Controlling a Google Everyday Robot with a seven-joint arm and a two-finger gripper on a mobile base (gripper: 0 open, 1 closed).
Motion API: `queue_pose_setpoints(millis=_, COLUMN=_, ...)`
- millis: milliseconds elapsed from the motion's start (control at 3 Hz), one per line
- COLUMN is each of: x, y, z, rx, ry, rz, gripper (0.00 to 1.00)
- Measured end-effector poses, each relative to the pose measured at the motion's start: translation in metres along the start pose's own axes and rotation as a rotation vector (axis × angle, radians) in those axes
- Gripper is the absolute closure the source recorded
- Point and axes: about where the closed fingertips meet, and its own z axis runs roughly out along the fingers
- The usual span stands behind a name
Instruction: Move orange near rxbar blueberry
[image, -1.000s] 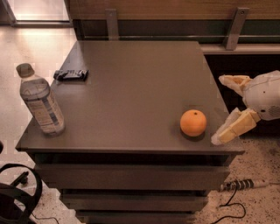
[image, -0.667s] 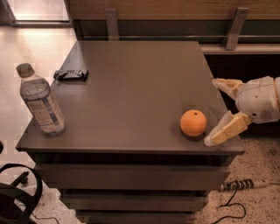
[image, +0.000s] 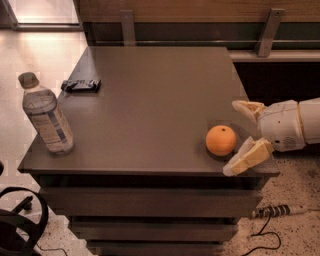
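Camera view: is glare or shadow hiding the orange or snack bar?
Camera view: glare only on the floor, upper left; orange evenly lit, small shadow beneath; dark snack bar low-contrast on the table; open gripper just right of the orange.

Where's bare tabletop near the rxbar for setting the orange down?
Widest bare patch: the middle of the table, between the rxbar at the back left and the orange at the front right. The strip right of the rxbar is bare too. Left front is tighter: the water bottle stands there. Right front is crowded, with the open claw flanking the orange.
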Motion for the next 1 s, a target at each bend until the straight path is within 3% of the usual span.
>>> queue_pose_setpoints(millis=333, x=0.0043, y=0.0057, z=0.0102, rx=-0.015, ry=-0.009, rz=0.012, gripper=0.00)
queue_pose_setpoints(millis=667, x=0.0041, y=0.0073, z=0.0130, rx=-0.020, ry=-0.011, rz=0.013, gripper=0.09)
queue_pose_setpoints(millis=1000, x=0.0028, y=0.0080, z=0.0143, rx=-0.023, ry=-0.011, rz=0.010, gripper=0.33)
